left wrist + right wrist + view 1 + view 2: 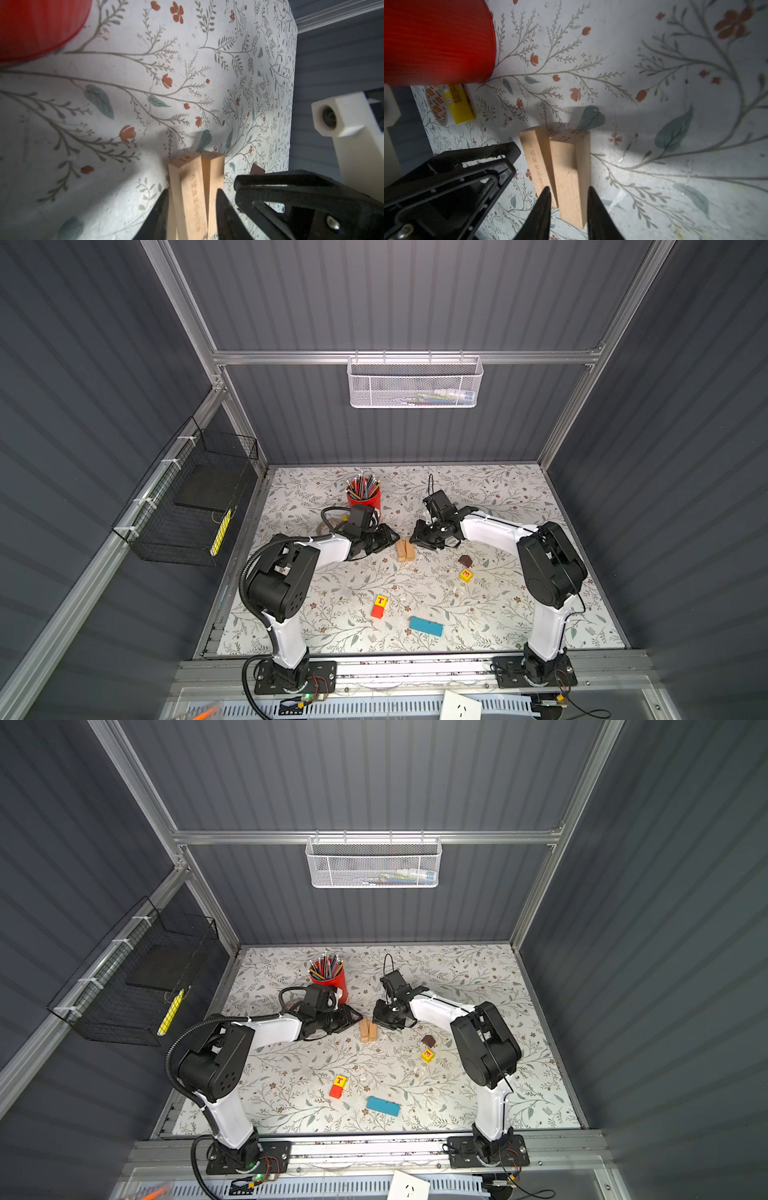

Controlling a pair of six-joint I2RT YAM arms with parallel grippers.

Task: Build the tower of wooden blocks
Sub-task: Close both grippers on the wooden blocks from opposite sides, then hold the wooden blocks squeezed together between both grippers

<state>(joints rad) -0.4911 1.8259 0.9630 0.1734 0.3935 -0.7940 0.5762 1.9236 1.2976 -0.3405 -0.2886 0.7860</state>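
Between left fingers point(223, 209): tan planks point(193, 187).

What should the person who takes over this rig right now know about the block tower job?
Claws: the left claw has its jaws against both sides of the tan planks; the right claw has its jaws against one of them. Both look like grips.
Things: planks rest side by side at the middle of the table. Near the front lie the blue plank and the yellow T cube touching the red cube. By the right arm: yellow E cube, dark brown roof piece.
Done: nothing clearly stacked. Left: build the whole tower.
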